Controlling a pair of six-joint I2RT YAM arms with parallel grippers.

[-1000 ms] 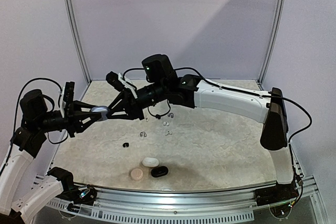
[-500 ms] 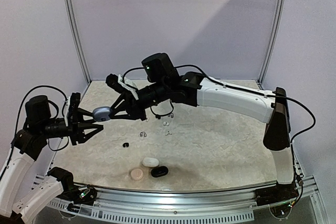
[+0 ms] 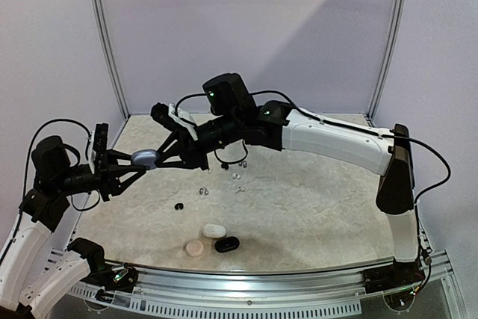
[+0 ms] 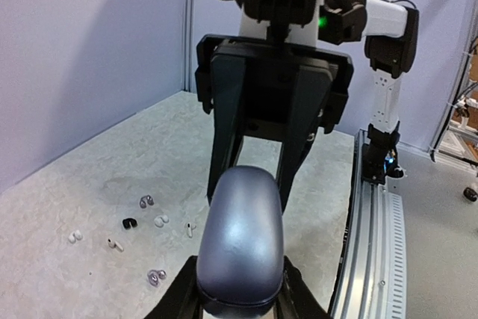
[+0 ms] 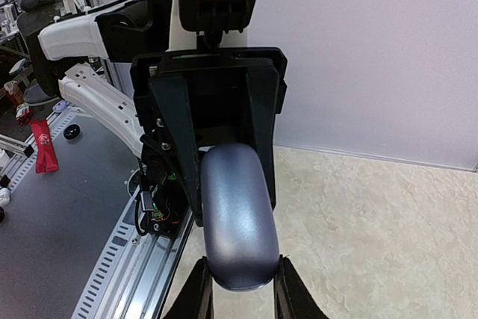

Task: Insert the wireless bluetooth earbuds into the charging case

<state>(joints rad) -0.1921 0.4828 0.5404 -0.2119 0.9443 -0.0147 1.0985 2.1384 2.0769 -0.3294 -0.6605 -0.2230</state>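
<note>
A grey-blue pebble-shaped charging case hangs closed above the table's left side, held from both ends. My left gripper is shut on its left end, and my right gripper is shut on its right end. In the left wrist view the case sits between my left fingers. In the right wrist view the case sits between my right fingers. Several tiny earbuds lie loose on the table: white ones, a grey pair, a black one. They also show in the left wrist view.
A white case, a black case and a tan round case lie near the table's front edge. The right arm stretches across the table's back. A metal rail runs along the front.
My left gripper dipped below the case half a second ago and has come back up onto its left end. The case and my right gripper have hardly moved.
</note>
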